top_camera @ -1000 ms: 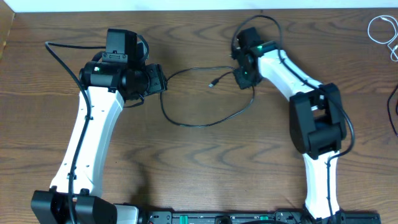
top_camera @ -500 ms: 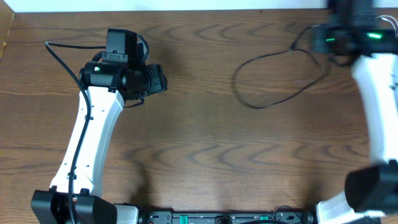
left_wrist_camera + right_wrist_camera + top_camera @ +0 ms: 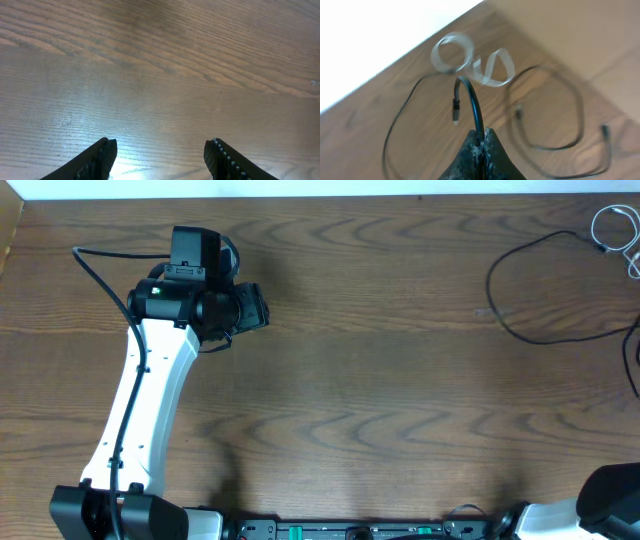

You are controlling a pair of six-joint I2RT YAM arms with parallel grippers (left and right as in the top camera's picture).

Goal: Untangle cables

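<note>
The black cable [image 3: 492, 283] lies in a loose loop at the table's far right. The white cable [image 3: 596, 222] is coiled at the top right corner. In the right wrist view my right gripper [image 3: 483, 134] is shut on the black cable [image 3: 472, 97], which arcs up from the jaws to a hanging plug [image 3: 455, 107], above the white coil [image 3: 470, 62]. The right gripper is outside the overhead view. My left gripper [image 3: 258, 308] is at the upper left, far from both cables. Its jaws [image 3: 160, 145] are open and empty over bare wood.
The brown wood table [image 3: 350, 380] has a white edge along the back. The right arm's base [image 3: 612, 488] shows at the bottom right corner. Another thin black cord loop [image 3: 580, 107] with a plug [image 3: 605, 131] lies on the table near the white coil.
My right arm has swung from the table's middle to the far right and out of the overhead view, dragging the black cable with it. The left arm has not moved.
</note>
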